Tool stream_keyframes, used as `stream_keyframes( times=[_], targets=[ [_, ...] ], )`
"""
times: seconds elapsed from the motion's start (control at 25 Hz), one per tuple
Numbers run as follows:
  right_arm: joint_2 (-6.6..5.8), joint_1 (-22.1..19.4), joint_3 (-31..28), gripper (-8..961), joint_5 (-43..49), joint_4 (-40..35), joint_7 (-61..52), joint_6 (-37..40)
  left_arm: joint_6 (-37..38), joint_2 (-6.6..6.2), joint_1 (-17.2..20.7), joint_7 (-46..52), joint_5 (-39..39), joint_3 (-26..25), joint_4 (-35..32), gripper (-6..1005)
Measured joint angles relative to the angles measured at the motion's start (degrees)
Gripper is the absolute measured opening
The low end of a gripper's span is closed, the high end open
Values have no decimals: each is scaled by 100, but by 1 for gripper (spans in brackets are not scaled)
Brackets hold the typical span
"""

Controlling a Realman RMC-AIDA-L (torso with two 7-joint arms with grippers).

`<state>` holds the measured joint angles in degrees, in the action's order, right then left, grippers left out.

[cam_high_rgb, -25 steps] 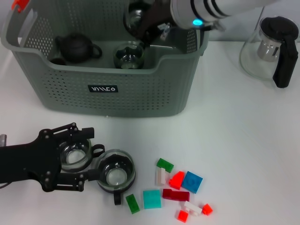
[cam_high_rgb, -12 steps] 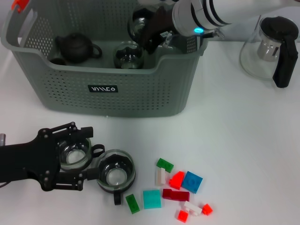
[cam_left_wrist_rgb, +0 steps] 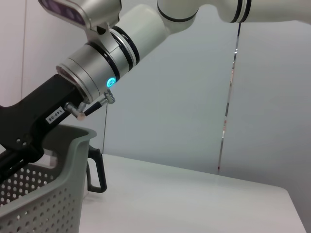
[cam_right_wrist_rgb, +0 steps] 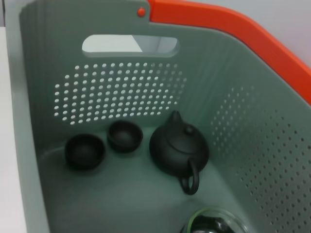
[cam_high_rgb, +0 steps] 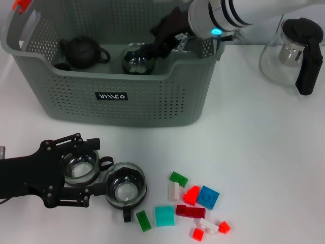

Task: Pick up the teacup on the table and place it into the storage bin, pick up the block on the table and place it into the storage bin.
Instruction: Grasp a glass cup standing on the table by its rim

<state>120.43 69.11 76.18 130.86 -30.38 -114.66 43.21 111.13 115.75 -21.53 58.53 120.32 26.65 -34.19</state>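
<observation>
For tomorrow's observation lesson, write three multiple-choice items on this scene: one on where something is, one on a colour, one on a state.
1. Where is the black teapot?
A. inside the storage bin
B. on the table beside the blocks
C. next to the glass pitcher

2. What colour are the bin's handle clips?
A. blue
B. orange-red
C. white

3. How is the left hand placed?
A. raised over the bin
B. open above the table, over a glass teacup
C. resting on the pitcher

Answers:
1. A: both the head view and the right wrist view show the teapot on the bin's floor.
2. B: the clip at the bin's corner is orange-red.
3. B: its dark fingers are open above the cup beside a second glass teacup, while the right hand reaches into the bin.
</observation>
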Motion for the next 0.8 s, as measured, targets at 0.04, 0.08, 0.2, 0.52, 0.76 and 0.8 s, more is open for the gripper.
stream_keyframes(
  times=[0.04, 0.08, 0.2, 0.52, 0.76, 0.8],
  targets=[
    [-1, -3, 3, 336, 3, -20, -7, 0, 4, 0, 0, 0, 0, 0, 0, 933],
    [-1, -12, 4, 378, 3, -51, -9, 1, 6, 0, 2, 0, 0, -2, 0, 933],
    [-1, -92, -20, 518, -27, -279, -10, 32, 9, 0, 11, 0, 0, -9, 0, 933],
    [-21, -919, -53, 670, -890, -2047, 28, 668, 15, 0, 35, 0, 0, -26, -18, 933],
    [-15, -2044, -19, 674, -1915, -3737, 296, 1296, 34, -1, 31, 0, 0, -29, -24, 933],
    [-12, -2258, -12, 683, -2101, -3943, 407, 1406, 40, -1, 28, 1, 0, -29, -27, 933]
  ],
)
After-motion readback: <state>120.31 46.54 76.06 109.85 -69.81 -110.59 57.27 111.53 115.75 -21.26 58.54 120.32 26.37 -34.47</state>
